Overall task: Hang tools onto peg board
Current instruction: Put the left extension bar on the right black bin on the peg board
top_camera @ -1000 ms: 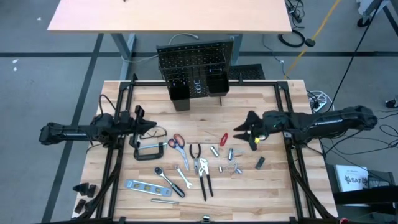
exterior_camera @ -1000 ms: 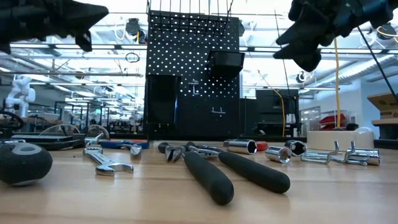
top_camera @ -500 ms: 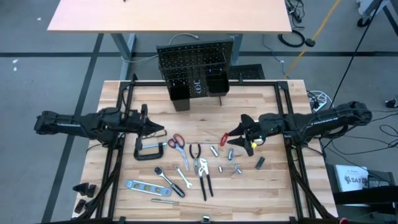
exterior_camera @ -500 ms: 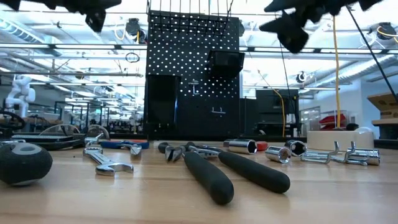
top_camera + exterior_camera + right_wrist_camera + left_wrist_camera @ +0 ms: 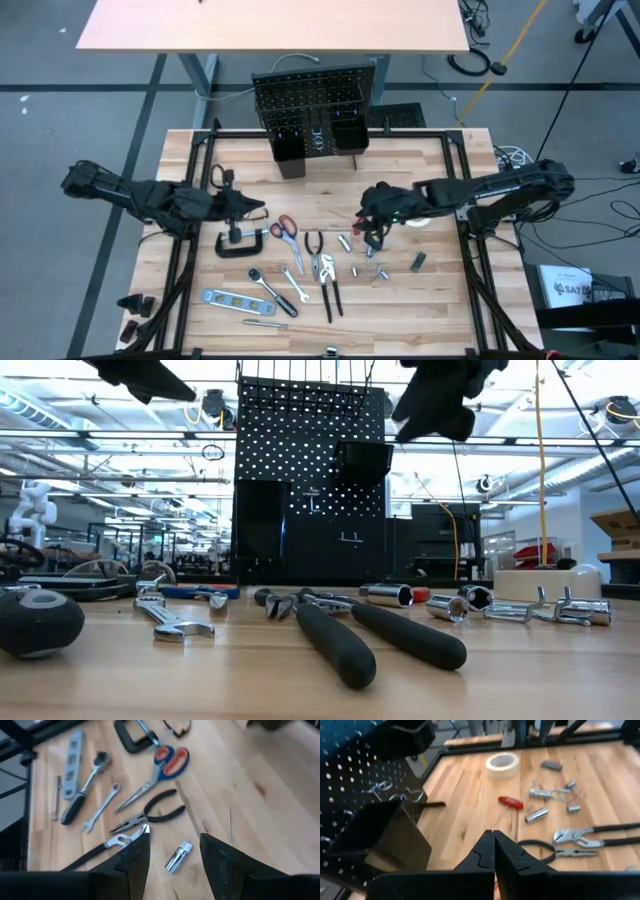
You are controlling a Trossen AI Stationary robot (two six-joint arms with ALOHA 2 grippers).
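Inward since before: right end effector (image 5: 372,226) open over bits; left end effector (image 5: 255,210) closed

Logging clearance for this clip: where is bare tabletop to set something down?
Free: between the peg board and the scissors; the near right corner beyond the small grey block. Crowded: the middle, from the C-clamp to the sockets.

Blk perforated peg board (image 5: 313,108); red-handled scissors (image 5: 167,764); white tape roll (image 5: 501,763).
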